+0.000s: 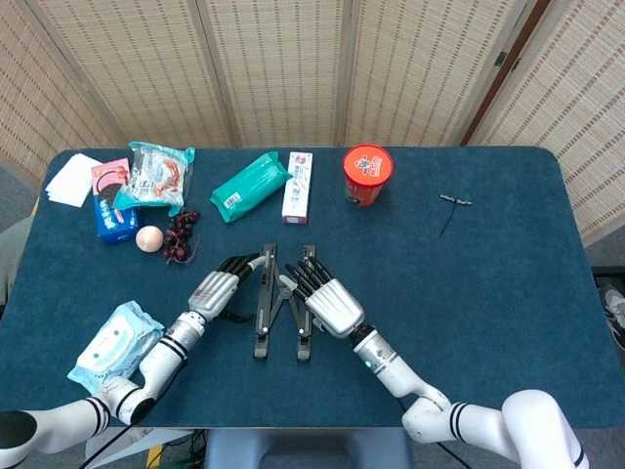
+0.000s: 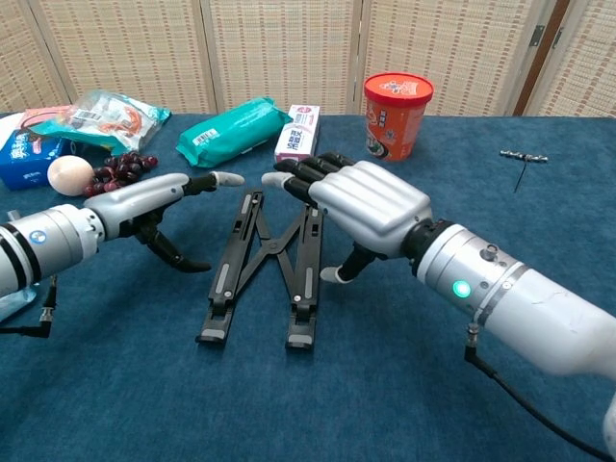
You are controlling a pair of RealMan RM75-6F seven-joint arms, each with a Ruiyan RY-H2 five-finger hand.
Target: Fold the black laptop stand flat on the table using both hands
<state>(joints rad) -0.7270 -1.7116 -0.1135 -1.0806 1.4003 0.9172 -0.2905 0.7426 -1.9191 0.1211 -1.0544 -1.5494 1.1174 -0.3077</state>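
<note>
With my left hand (image 2: 144,207) and right hand (image 2: 361,207) open beside the part-closed laptop stand (image 2: 265,265) mid-surface, I judge uneven pressure could skew or slide it.

Black laptop stand (image 1: 282,304), blue table (image 1: 488,274)

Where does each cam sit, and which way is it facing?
Head view: high above the near table edge, looking steeply down; shows both forearms, left hand, right hand, laptop stand.
Chest view: low at the near edge, looking across toward the screens; shows the same forearms and hands close up.
Shared: stand, red cup, teal packet.
</note>
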